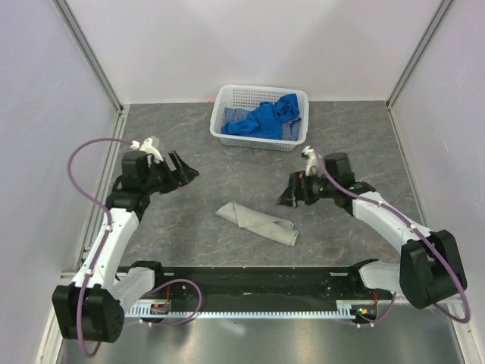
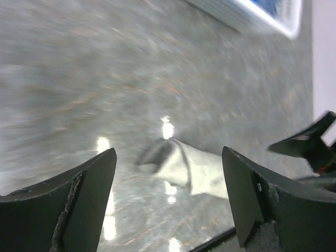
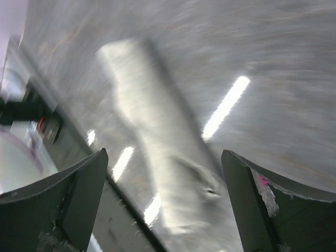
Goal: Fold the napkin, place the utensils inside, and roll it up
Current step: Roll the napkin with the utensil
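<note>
Viewing from above, I find the napkin (image 1: 256,221) lying as a narrow rolled bundle at centre frame on the worktop (image 1: 167,235), running from upper left to lower right. No fork is visible; I judge it is wrapped inside but cannot confirm this. At left of centre, the left gripper (image 1: 184,168) has its fingers apart and holds nothing. The right gripper (image 1: 286,191), right of centre, is likewise spread and empty. Both stand clear of the cloth, which suggests the roll is complete. The basket (image 1: 258,142) of blue cloths (image 1: 265,119) sits at upper centre, outside the working area.
</note>
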